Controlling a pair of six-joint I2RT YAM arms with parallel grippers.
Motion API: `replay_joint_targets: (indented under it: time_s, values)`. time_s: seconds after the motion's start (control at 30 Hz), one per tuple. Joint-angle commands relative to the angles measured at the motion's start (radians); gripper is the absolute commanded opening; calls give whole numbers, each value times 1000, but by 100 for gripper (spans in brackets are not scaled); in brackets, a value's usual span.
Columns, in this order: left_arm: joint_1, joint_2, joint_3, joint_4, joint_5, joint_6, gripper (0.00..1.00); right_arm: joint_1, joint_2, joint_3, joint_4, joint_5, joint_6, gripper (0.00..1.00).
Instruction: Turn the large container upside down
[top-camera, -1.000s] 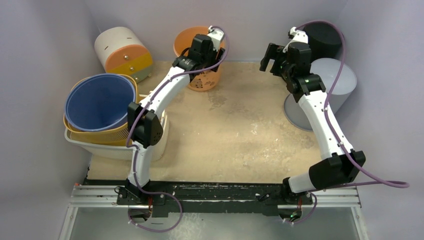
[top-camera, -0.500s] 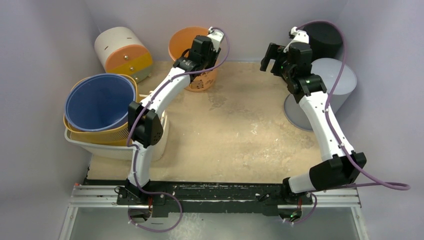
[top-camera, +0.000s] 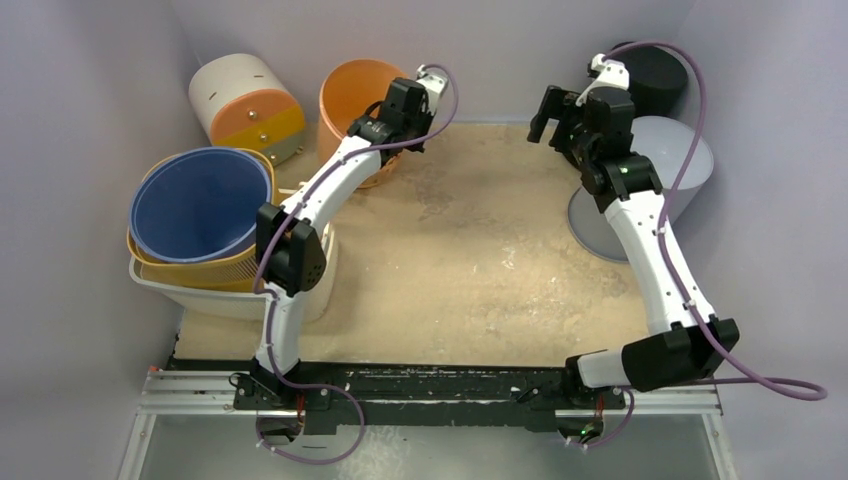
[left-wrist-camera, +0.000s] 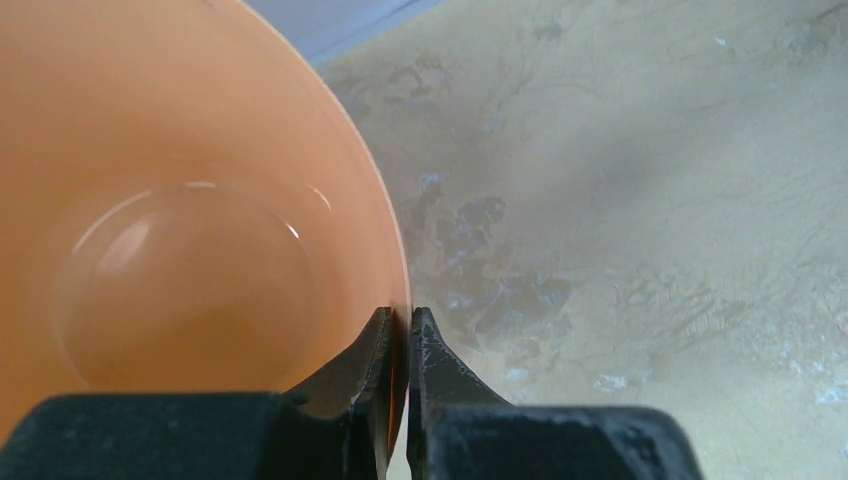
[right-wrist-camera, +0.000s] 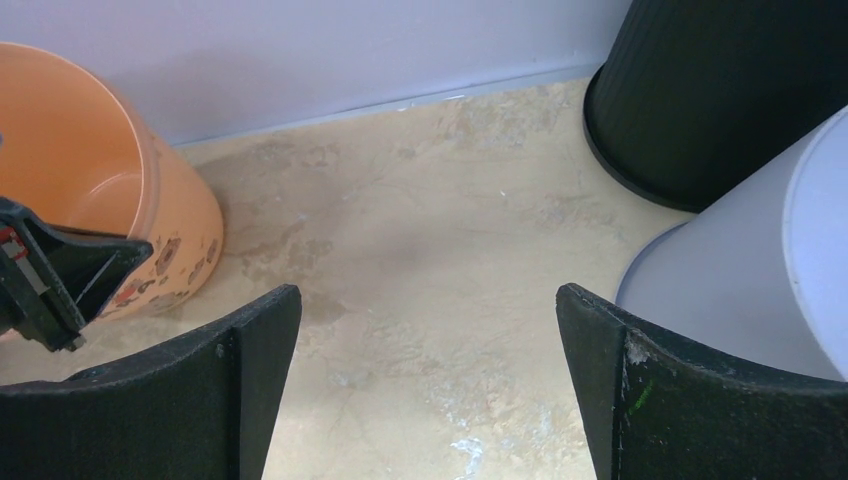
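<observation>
Back-left by the wall, the orange bucket (top-camera: 350, 95) is tipped, its axis leaning left with its foot apparently on the table (top-camera: 480, 250), though the arm hides that bit. Your left gripper (left-wrist-camera: 400, 325) is clamped on its right rim, one finger inside, arm stretched far forward. Right gripper (right-wrist-camera: 428, 300) hangs wide open, empty, well apart, so the flip looks like the left arm's job.

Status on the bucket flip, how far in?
Done: left pincer is shut on the rim of the orange bucket. In hand: the bucket is tilted, mouth facing mostly upward. Left: most of the flip, it is nowhere near inverted. Right pincer is open, holding nothing.
</observation>
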Motion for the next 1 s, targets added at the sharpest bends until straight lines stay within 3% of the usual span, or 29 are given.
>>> replay_joint_targets:
  time_s: [0.0,0.3,0.67,0.83,0.97]
  values:
    - [-36,-79,12,-123,41,-68,0,-10,-46,1,14,38,-29,100]
    - [-169,-152,19,-204,87,-95,0,-18,-76,-36,21,47,-25,100]
    - [-184,-200,-79,-157,99,-178,0,-27,-88,-33,16,53,-37,100]
    - [-187,-202,-87,-164,92,-178,29,-31,-88,-34,14,52,-41,100]
    - [-192,-209,-101,-163,102,-172,38,-32,-92,-44,17,50,-33,100]
